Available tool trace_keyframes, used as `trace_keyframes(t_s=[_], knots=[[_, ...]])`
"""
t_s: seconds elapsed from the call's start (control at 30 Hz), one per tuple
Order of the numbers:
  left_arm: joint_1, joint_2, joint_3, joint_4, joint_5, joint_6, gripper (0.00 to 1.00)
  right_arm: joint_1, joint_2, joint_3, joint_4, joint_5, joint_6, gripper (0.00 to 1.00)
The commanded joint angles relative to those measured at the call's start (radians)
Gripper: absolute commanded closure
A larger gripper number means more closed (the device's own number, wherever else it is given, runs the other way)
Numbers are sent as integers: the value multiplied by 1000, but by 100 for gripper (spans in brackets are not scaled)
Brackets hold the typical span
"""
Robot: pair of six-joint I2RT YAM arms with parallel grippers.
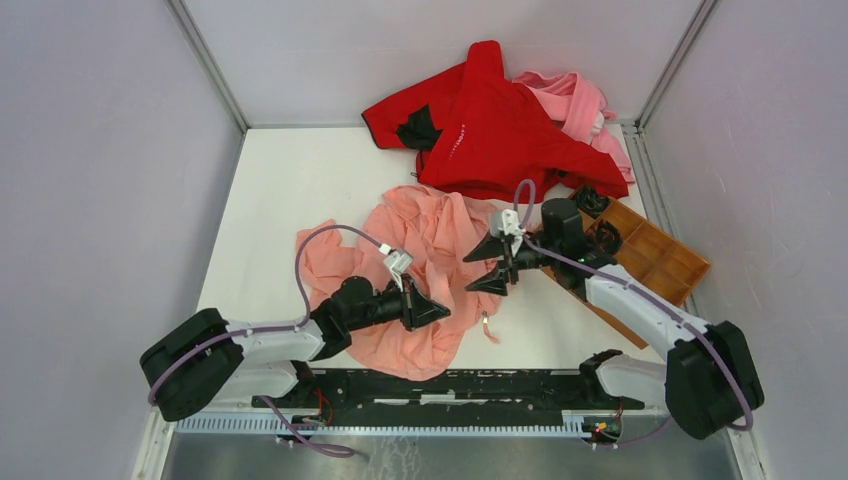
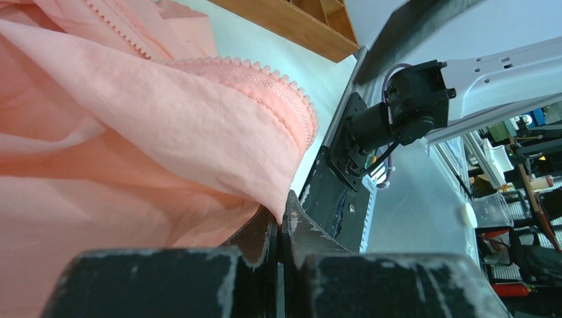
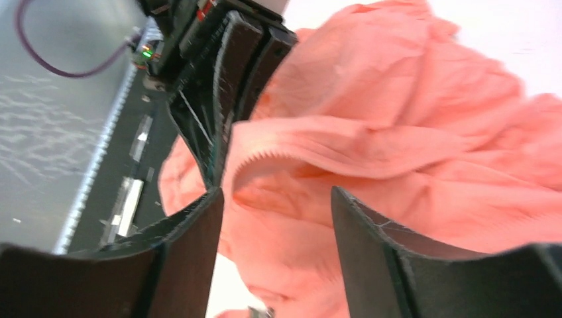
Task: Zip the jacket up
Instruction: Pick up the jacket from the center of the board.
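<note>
Jacket (image 1: 420,270) lies crumpled mid-worktop (image 1: 290,190), between your two arms; red garment (image 1: 490,125) heaped behind it, wooden tray (image 1: 655,260) off to the right

Front not joined, so the step in hand looks like sorting out the two zipper edges, with no zipping begun

Your left fingers (image 2: 265,242) are closed on a fold of the jacket, just below a run of zipper teeth (image 2: 265,83)

Your right fingers (image 3: 192,225) stand apart, gripping nothing; a toothed hem hangs just beyond them

Slider visible in the top view, just below the right fingers

Next, as I judge it: bring the right fingers to the jacket's right edge, by the slider, and pinch the tape itself, since this thin cloth will likely bunch and slip
</note>
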State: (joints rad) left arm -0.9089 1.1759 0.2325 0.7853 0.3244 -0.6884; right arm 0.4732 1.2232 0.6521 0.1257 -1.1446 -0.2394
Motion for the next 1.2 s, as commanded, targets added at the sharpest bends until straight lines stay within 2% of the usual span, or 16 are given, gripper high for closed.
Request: trace_keyframes(t_s=[0.0,0.1,0.17,0.27,0.37,0.47,0.5,0.83,1.03,1.17], knots=[[10,-4,-41,187,33,-46,98,-99,-115,9,-207,5,-270,28],[12,-12,-63,247,38,-45,98,-168,-208,-43,-218,12,-328,3],[13,-25,-79,274,29,-43,98,-222,-256,-112,-163,-34,-302,2],[12,-45,-90,285,15,-37,98,-288,-227,-158,-132,-168,-215,2],[13,-57,-99,302,13,-35,98,-299,-164,-153,-237,-177,-285,2],[13,-58,-116,344,12,-42,98,-301,-114,-120,-428,-131,-451,6],[12,-55,-123,362,8,-44,98,-299,-98,-117,-444,-115,-457,8],[9,-52,-140,427,-8,3,98,-292,26,-150,-384,9,-392,42],[3,-10,-141,481,-5,0,98,-247,57,-175,-245,77,-274,48],[-6,19,-140,509,-5,-6,98,-212,89,-164,-229,102,-257,53]])
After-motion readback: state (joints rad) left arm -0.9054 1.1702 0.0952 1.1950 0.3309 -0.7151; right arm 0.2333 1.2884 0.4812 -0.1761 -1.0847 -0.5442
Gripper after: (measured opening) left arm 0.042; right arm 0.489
